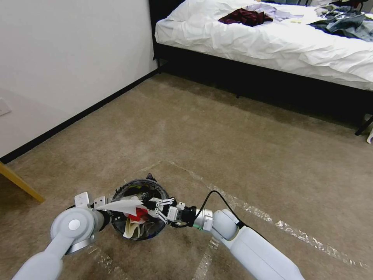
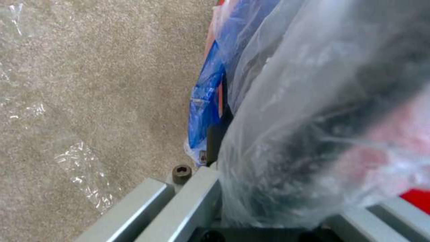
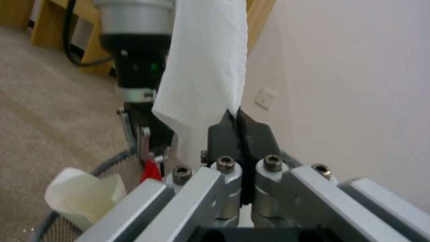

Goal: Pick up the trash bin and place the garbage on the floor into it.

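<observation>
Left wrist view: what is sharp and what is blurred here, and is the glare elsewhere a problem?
Left wrist view: the carpet floor is crisp; the trash bin liner, pressed close, is a milky blur. Head view: wide-angle bend along the wall; tape glints mildly. Right wrist view: the pinched white paper is sharp, the pale wall washed out.

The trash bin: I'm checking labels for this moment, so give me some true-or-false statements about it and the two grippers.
1. The right gripper is shut on a white paper napkin. True.
2. The napkin lies flat on the carpet. False: it hangs over the trash bin, pinched by the gripper.
3. The left gripper grips the bin's bagged rim. True.
4. The bin is empty. False: white paper and red scraps lie inside.
5. The bin stands on the bed. False: it is over the carpet.
</observation>
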Robot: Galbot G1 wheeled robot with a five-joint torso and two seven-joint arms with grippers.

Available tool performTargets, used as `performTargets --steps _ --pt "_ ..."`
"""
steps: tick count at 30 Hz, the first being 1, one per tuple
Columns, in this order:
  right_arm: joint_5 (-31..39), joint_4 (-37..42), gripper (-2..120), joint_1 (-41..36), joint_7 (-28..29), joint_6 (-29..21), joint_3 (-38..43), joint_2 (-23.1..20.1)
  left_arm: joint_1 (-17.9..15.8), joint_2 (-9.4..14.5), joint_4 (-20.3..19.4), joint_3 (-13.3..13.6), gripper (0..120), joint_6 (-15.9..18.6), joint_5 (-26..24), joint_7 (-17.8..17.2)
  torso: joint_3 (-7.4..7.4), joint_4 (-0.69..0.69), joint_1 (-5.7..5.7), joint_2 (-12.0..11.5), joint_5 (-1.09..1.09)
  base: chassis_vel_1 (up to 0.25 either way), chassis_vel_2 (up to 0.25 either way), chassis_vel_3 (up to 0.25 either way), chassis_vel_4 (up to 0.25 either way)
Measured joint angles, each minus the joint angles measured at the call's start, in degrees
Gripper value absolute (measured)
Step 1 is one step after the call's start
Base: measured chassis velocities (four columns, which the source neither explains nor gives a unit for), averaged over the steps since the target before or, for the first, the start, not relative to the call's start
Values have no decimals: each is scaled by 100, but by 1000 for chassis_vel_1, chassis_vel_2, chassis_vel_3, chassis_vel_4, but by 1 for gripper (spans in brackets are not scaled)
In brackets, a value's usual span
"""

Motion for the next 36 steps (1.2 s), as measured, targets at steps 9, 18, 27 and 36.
performTargets --steps 9,18,27,36 --pt "-105 -375 0 37 -77 60 80 165 34 7 -15 -23 0 0 -13 34 0 0 0 0 0 0 0 0 0" --pt "-149 -570 0 63 -64 77 108 240 23 30 -6 -24 0 1 -22 50 0 0 0 0 0 0 0 0 0" --pt "-167 -692 0 101 -35 66 118 321 -25 110 -4 0 0 1 -104 -37 0 0 0 0 0 0 0 0 0" --pt "-174 -899 0 126 -43 86 168 385 -84 90 -3 22 0 1 -236 -133 0 0 0 0 0 0 0 0 0"
